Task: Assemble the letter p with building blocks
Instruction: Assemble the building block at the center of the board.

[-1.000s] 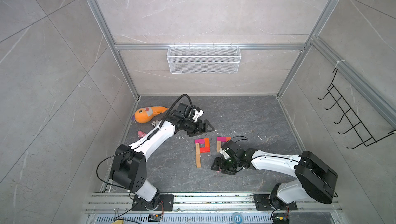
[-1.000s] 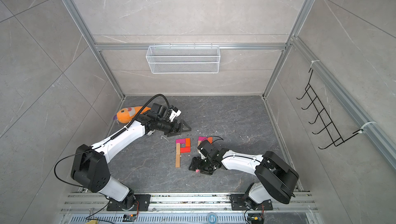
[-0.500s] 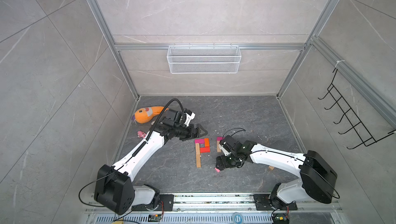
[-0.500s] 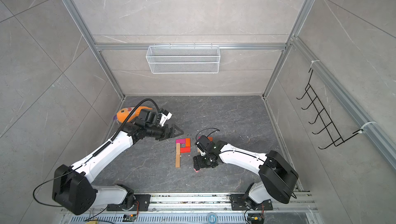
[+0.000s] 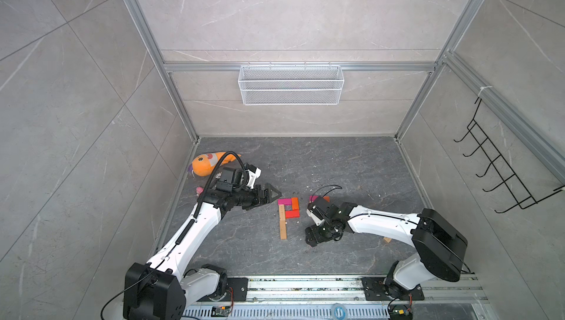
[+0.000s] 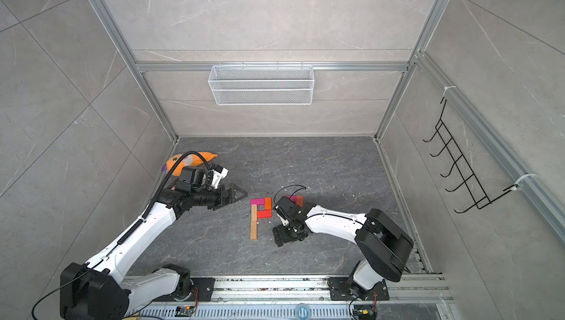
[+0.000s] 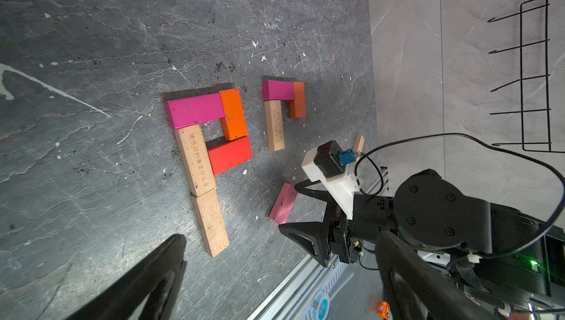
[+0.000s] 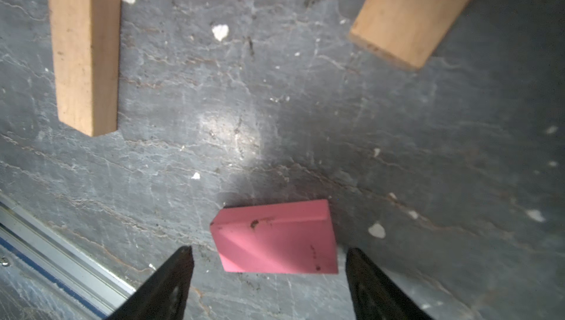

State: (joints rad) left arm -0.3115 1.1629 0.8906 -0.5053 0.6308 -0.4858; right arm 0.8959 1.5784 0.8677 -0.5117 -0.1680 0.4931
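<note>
The letter p [image 5: 287, 211] lies flat mid-floor: a two-brick tan stem [image 7: 198, 162] with a loop of magenta [image 7: 195, 113], orange [image 7: 234, 115] and red [image 7: 230, 154] building blocks. Beside it sit a magenta [image 7: 278, 90], an orange [image 7: 298, 99] and a tan brick [image 7: 274, 125], partly hidden under my right wrist in both top views. A light pink brick [image 8: 275, 237] lies on the floor between the fingers of my open right gripper [image 8: 269, 251], with a gap on each side. My left gripper [image 5: 272, 194] hovers open and empty, left of the letter.
A loose tan brick [image 5: 387, 240] lies partly under my right arm. An orange plush [image 5: 208, 165] and a small pink plush [image 5: 199, 190] sit by the left wall. A wire basket [image 5: 290, 84] hangs on the back wall and a hook rack [image 5: 501, 174] on the right wall. A metal rail [image 5: 305, 284] runs along the front.
My left gripper has drawn back to the left and toward the front, still open. My right gripper has shifted slightly toward the back, over the light pink brick, which now sits between its fingers.
</note>
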